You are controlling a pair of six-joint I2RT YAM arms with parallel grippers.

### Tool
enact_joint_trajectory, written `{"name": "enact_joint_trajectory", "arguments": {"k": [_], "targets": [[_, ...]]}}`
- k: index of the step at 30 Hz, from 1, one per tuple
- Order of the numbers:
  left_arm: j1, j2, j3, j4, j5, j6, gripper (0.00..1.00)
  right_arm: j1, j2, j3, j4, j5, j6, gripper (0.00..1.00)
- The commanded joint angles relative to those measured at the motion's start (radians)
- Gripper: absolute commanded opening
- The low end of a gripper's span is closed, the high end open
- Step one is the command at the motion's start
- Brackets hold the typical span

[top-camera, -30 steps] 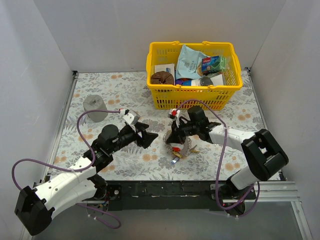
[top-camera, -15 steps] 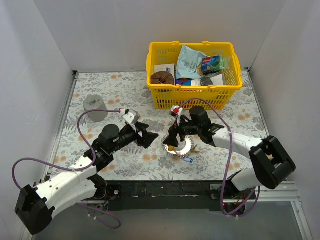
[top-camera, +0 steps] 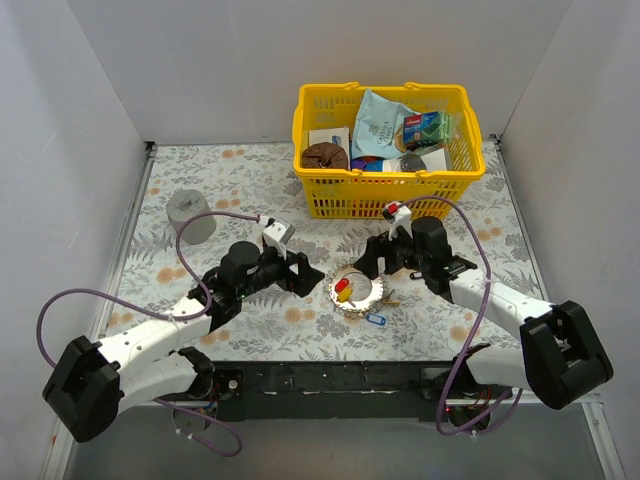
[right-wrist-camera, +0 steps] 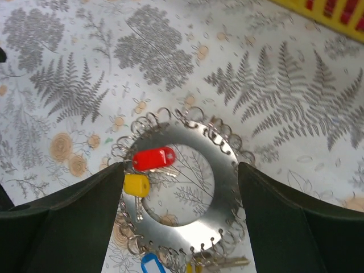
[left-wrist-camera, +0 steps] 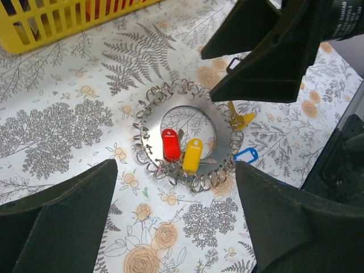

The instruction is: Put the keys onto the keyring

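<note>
The keyring (top-camera: 366, 301), a flat shiny ring edged with small wire loops, lies flat on the floral table between my two grippers. Keys hang on it: a red tag (left-wrist-camera: 170, 145) and a yellow tag (left-wrist-camera: 192, 156) rest across its hole, and a blue tag (left-wrist-camera: 245, 154) and a yellow key (left-wrist-camera: 242, 119) lie at its outer edge. My left gripper (top-camera: 303, 274) stands open just left of the keyring (left-wrist-camera: 223, 142). My right gripper (top-camera: 371, 261) is open above its right side, its fingers both near the keyring's back right edge. Neither gripper holds anything.
A yellow basket (top-camera: 385, 200) full of packets stands behind the keyring at the back right. A grey cup (top-camera: 190, 215) stands upside down at the back left. White walls close in the table's sides, and purple cables loop off both arms.
My right gripper opened and let go of the keyring, which now lies flat on the table; that arm drew back to the right. My left gripper opened wider and moved lower.
</note>
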State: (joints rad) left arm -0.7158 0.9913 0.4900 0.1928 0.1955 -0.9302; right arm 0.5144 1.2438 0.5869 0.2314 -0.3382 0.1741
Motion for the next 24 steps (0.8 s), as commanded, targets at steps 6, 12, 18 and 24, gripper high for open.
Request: {"name": "enact_joint_trajectory", "arguments": {"k": [6,12,18,24], "targets": [[0.012,0.217,0.143,-0.055,-0.027,-0.076,0.86,-0.062,-0.073,-0.087,-0.047,0.045,0.073,0.88],[0.091,0.345,0.179,-0.09,0.073,-0.169,0.88,-0.066,-0.029,-0.085,-0.044,-0.007,0.05,0.88],[0.186,0.351,0.087,0.04,0.248,-0.292,0.88,-0.071,0.029,-0.065,-0.05,-0.041,0.041,0.88],[0.199,0.406,0.088,0.046,0.3,-0.32,0.86,-0.073,0.094,-0.053,-0.047,-0.096,0.015,0.87]]}}
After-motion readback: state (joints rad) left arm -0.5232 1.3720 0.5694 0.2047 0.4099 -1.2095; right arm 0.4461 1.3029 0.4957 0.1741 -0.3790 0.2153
